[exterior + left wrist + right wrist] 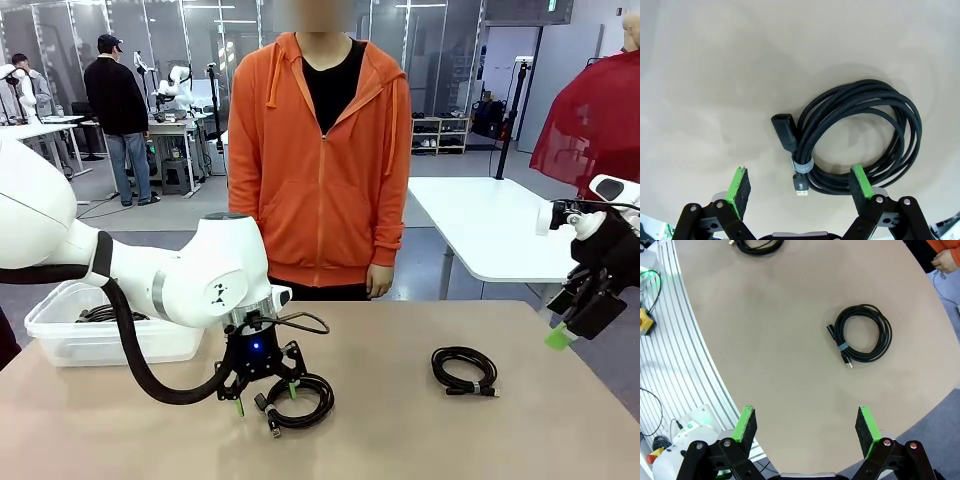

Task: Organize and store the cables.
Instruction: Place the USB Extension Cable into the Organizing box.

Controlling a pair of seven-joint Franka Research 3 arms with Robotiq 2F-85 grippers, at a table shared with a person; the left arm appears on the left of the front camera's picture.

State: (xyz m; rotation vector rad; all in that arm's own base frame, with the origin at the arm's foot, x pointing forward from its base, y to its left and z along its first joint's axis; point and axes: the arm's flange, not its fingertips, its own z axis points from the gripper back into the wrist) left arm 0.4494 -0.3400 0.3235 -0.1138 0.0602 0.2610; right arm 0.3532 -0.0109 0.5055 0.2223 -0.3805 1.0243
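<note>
Front view: the left hand hangs low over the left cable, a black coil on the counter, with its jaws spread wide; the right hand is raised at the counter's right edge, one green pad showing, and here its spread is hard to judge; the right cable lies coiled well apart from both hands; a clear bin at the counter's left end holds more black cord; a person in an orange hoodie stands at the far side.

Left wrist view adds the detail: the left hand is wide and holds nothing; one pad overlaps the rim of the left cable, the other is over bare counter; whether the pad touches the cord I cannot tell; a grey band ties the coil, with a black connector just beside it.

Right wrist view settles the other side: the right hand is wide and empty, high above the counter; the right cable lies far below it; the left cable is cut by the top edge.
</note>
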